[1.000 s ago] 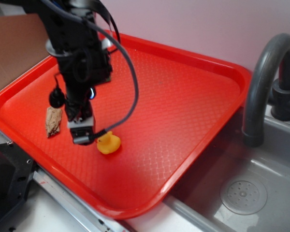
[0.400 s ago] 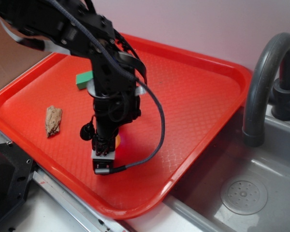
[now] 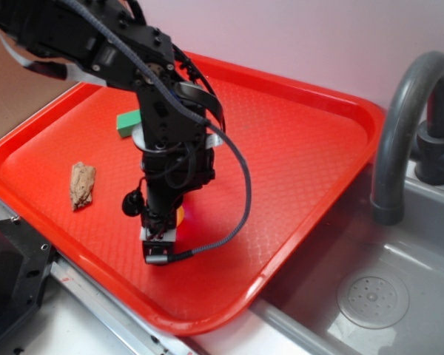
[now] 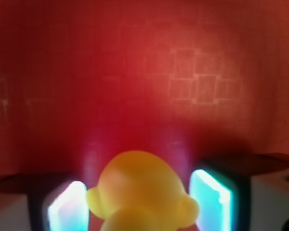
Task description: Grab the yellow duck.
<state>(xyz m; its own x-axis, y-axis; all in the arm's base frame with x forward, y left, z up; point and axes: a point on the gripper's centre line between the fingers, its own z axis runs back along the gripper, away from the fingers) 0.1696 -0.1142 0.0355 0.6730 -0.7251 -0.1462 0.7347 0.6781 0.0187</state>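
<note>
The yellow duck [image 4: 142,190] fills the lower middle of the wrist view, blurred and very close, standing on the red tray [image 4: 144,72]. My gripper [image 4: 138,202] is open, with one finger on each side of the duck; both fingers are almost touching it. In the exterior view my gripper [image 3: 170,222] points down onto the tray [image 3: 303,133]. Only a sliver of the duck [image 3: 180,215] shows behind it.
A green block [image 3: 129,120] lies on the tray behind the arm. A brown rough lump [image 3: 82,185] lies to the left. A grey faucet [image 3: 399,126] and a sink basin [image 3: 370,296] are to the right of the tray.
The arm has swung right from beside the duck and come down over it, hiding most of it and uncovering the green block. In the last 0.4 s it has barely moved.
</note>
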